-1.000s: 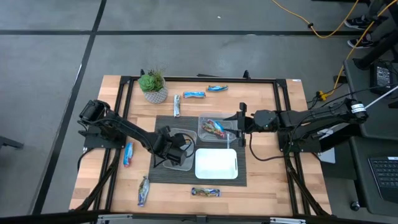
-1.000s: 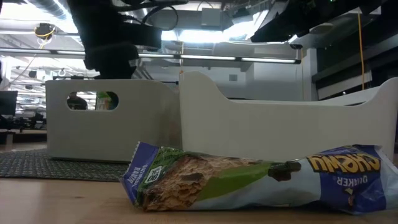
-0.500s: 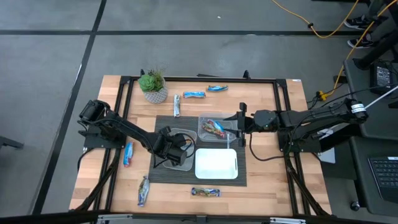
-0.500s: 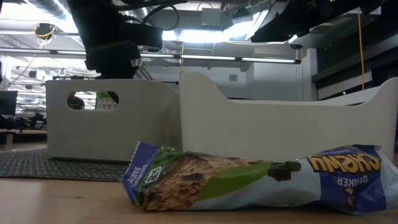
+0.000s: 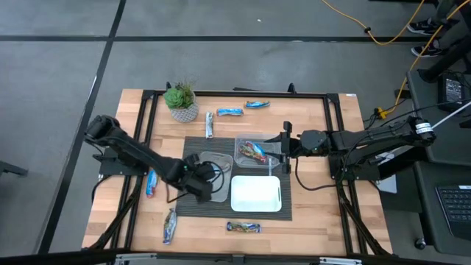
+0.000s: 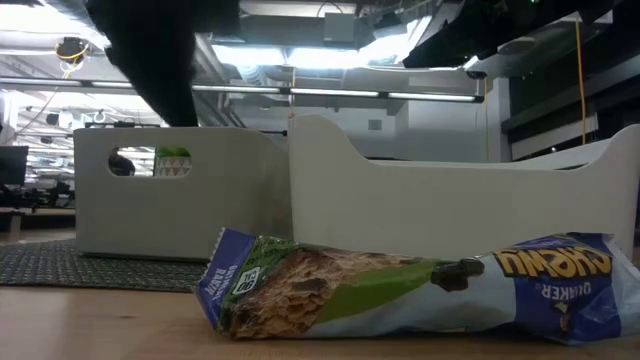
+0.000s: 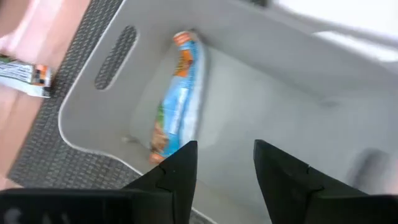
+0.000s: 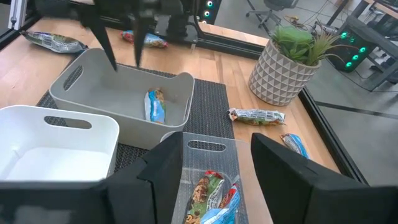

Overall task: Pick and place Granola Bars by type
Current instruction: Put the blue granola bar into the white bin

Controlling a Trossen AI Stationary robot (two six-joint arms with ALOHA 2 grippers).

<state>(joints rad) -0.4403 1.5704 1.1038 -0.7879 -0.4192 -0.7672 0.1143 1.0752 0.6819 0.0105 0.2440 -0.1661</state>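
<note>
Seen from above, a wooden table [image 5: 309, 221] carries a dark ribbed mat with three trays on it: a grey tray [image 5: 213, 165], a clear tray [image 5: 241, 151] and a white tray [image 5: 255, 193].

The left claw [image 7: 221, 158] hangs over the grey tray with its two dark fingers spread and nothing between them. One blue-wrapped bar [image 7: 177, 102] lies flat on the grey tray's floor, near a handle slot. The right claw [image 8: 214, 155] waits over the clear tray, fingers apart and empty; two or so bars [image 8: 211, 193] lie inside that tray.

The other Granola Bars are loose on the table: three near a potted plant [image 5: 181, 101] at the far edge, one blue bar [image 5: 151, 181] beside the left arm, a greenish bar [image 5: 169, 225] at the near left corner, and another bar [image 5: 243, 227] just in front of the white tray, which looks empty.

Risks, as a judgement: the left arm lies close to the blue bar beside it, so a swing outward could sweep that bar off the table. The foil wrappers look slippery, so a shallow pinch may let a bar slide out or spin. The blue wrappers look much alike from above, so a bar could land in the wrong tray. The two claws work close together over neighbouring trays and could collide.
</note>
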